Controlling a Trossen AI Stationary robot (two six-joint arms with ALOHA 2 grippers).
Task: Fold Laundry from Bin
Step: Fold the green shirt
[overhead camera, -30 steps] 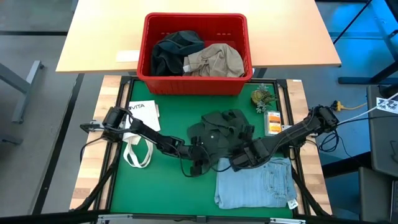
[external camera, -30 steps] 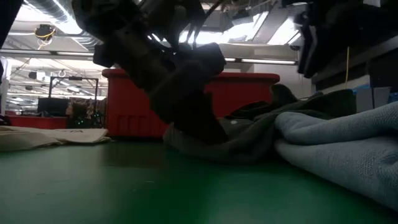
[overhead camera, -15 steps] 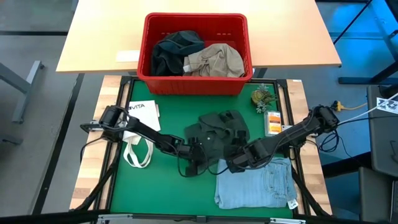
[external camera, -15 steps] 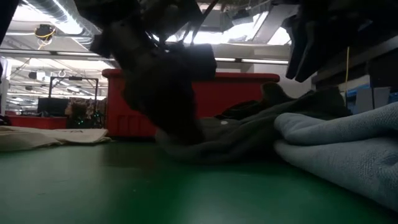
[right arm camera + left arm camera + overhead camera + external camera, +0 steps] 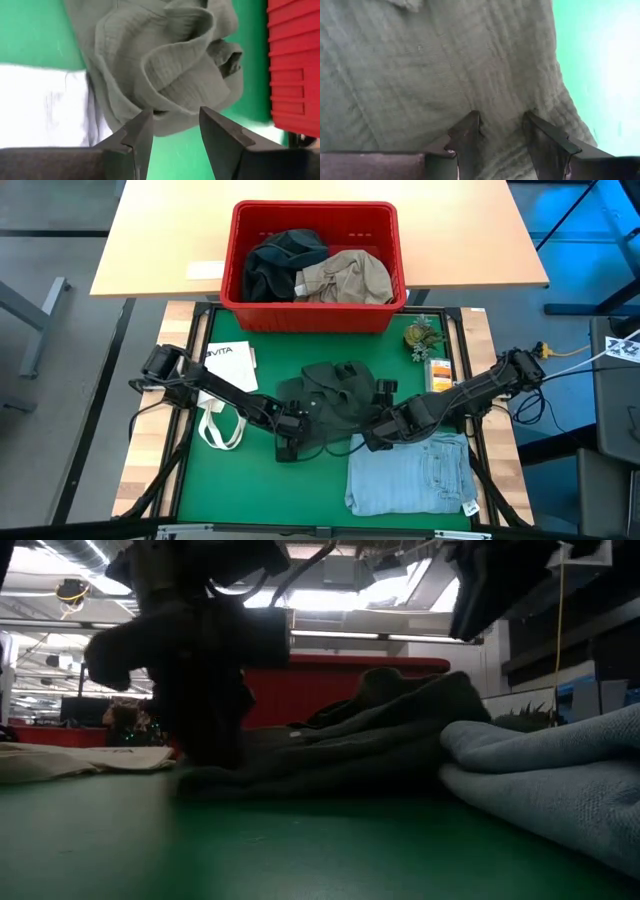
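Note:
A dark green garment (image 5: 335, 395) lies crumpled in the middle of the green mat (image 5: 250, 490). My left gripper (image 5: 288, 442) is shut on its near left part, and my right gripper (image 5: 372, 438) is open and clear of the garment. The red bin (image 5: 315, 320) stands on the far side. It holds a dark piece (image 5: 275, 265) and a khaki piece (image 5: 345, 277). Folded light blue jeans (image 5: 410, 475) lie flat at the near right. My left gripper pinches the garment's near left edge (image 5: 500, 117) between its two fingers, coming steeply from above. The cloth below the fingers (image 5: 215, 755) lies on the mat. One layer or several, I cannot tell. My right gripper holds nothing, its parted fingers above the garment's near right part, slanting down from the right. That part rises off the mat in a hump (image 5: 400, 690). The rest of the garment trails slack onto the mat.
A white tote bag (image 5: 222, 415) lies on the mat's left side under the left arm. A small plant (image 5: 420, 335) and an orange packet (image 5: 438, 375) sit at the far right. The jeans lie close by the right gripper.
My left gripper has moved toward the table's left edge and drawn the green garment with it. Its left part has slid over the mat and it lies wider now. My left gripper has tipped more steeply downward. The garment's right part stands higher than before.

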